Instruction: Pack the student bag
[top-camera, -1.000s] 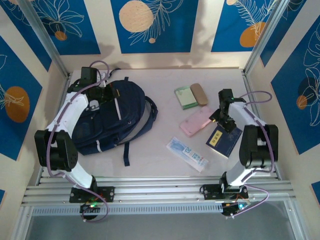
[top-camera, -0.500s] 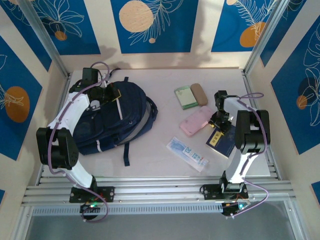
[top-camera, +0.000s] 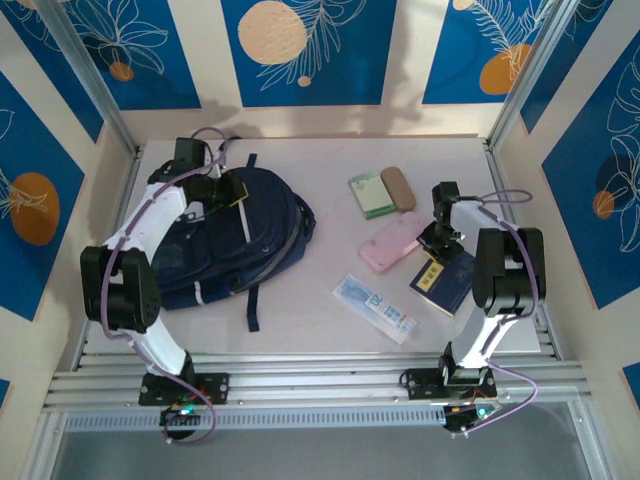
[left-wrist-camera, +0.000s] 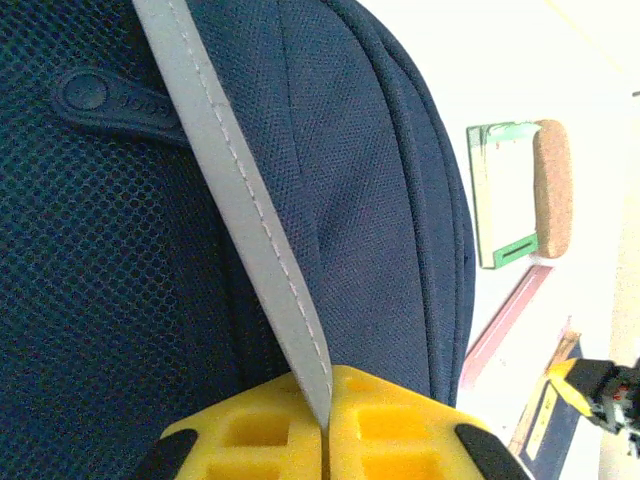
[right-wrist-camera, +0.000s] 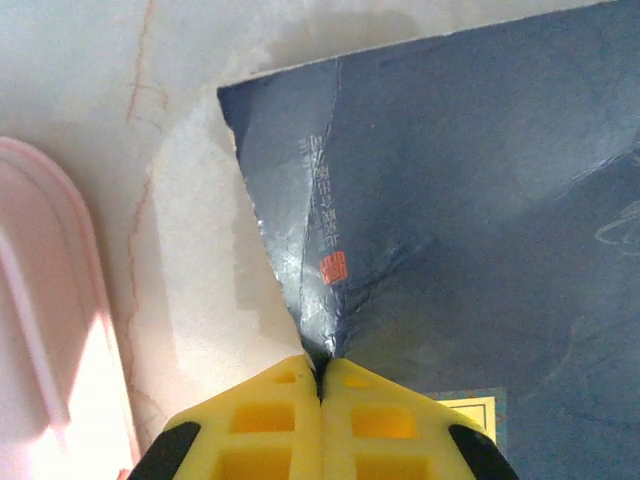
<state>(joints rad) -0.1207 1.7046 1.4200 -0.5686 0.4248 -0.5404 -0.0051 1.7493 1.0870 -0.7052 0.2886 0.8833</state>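
**Inspector:** Setting first.

**Assistant:** A pale table (top-camera: 330, 160) in a booth of blue panels with orange discs.

**Inspector:** Top view?

**Assistant:** The student bag (top-camera: 215, 250) lies flat on the table's left half, with the left gripper (top-camera: 234, 190) at its upper edge. Whether any compartment is open cannot be told. On the right half, all outside the bag, are a green notebook (top-camera: 368, 195) touching a brown block (top-camera: 399, 187), a pink case (top-camera: 390, 244), a clear packet (top-camera: 375, 308) and a navy book (top-camera: 450, 283). The right gripper (top-camera: 437, 243) is at the book's far corner.

**Inspector:** Left wrist view?

**Assistant:** The yellow pads are pressed together on the bag's grey stripe (left-wrist-camera: 240, 200). A zip pull (left-wrist-camera: 110, 95) lies apart from them, untouched.

**Inspector:** Right wrist view?

**Assistant:** The pads are pinched on the book's cover alone, and the cover is creased at the bite.

**Inspector:** Hazards?

**Assistant:** In my judgement there are three.
- Lifting by the cover may tear it, or let the pages swing open and slip free.
- The pink case lies just beside the book, so a sideways drag would nudge it.
- The stripe is thin stitched trim. A pull there may slide out of the pads, or haul the whole bag without opening anything.
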